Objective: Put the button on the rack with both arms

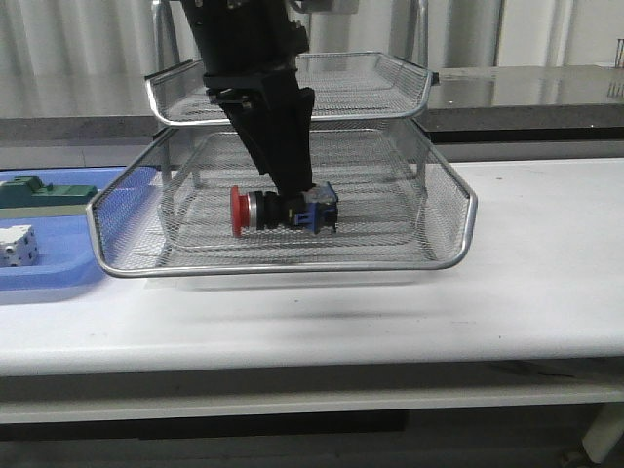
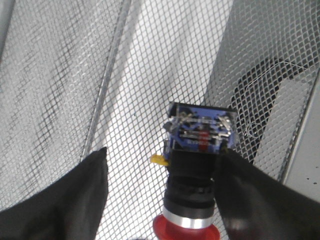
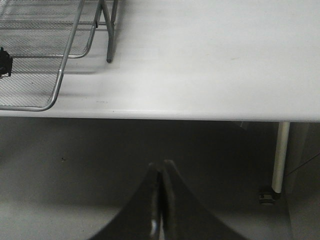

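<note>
The button (image 1: 283, 210), with its red cap, silver collar, black body and blue rear block, lies on its side on the mesh of the rack's (image 1: 292, 265) pulled-out middle tray. My left gripper (image 1: 297, 200) reaches down into that tray under the top tier. In the left wrist view the button (image 2: 197, 170) rests against one finger (image 2: 245, 195), while a wide gap of bare rack mesh (image 2: 150, 75) separates it from the other; the left gripper (image 2: 165, 152) is open. My right gripper (image 3: 161, 172) is shut on nothing, off the table's front edge, with the rack's corner (image 3: 60, 85) far from it.
A flat blue tray (image 1: 58, 278) lies left of the rack, holding a green block (image 1: 39, 190) and a white dotted cube (image 1: 18, 244). The white table (image 1: 546, 253) stretches to the right. A table leg (image 3: 282, 155) shows below the edge.
</note>
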`<move>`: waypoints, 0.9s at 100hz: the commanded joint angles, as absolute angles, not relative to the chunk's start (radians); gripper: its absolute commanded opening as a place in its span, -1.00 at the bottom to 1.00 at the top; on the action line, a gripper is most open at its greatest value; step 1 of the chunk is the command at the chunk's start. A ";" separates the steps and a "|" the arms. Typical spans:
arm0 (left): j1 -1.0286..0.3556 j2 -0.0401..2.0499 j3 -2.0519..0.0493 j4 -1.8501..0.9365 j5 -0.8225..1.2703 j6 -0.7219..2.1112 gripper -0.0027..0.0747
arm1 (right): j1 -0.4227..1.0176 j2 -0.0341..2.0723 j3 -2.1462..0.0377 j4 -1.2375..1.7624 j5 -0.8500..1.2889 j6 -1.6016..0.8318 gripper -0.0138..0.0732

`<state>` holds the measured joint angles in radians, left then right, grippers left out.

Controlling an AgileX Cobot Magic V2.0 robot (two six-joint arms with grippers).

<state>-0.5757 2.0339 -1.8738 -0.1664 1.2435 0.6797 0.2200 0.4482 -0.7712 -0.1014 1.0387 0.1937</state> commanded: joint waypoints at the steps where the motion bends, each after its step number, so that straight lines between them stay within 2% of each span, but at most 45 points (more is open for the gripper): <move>1: -0.581 1.970 -1.911 -0.196 1.270 0.666 0.22 | 0.220 0.452 -0.801 -0.113 0.978 0.195 -0.85; 42: -0.533 1.792 -1.914 -0.207 1.270 0.559 0.21 | 0.220 0.452 -0.801 -0.113 0.978 0.195 -0.85; 70: -0.377 1.630 -1.872 -0.207 1.270 0.468 0.21 | 0.220 0.452 -0.801 -0.113 0.978 0.195 -0.85; 90: -0.254 1.469 -1.737 -0.207 1.213 0.466 0.20 | 0.220 0.452 -0.801 -0.113 0.978 0.195 -0.85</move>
<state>-0.3003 1.5849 -1.7717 -0.1847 1.2496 0.4797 0.2200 0.4482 -0.7712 -0.1014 1.0387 0.1937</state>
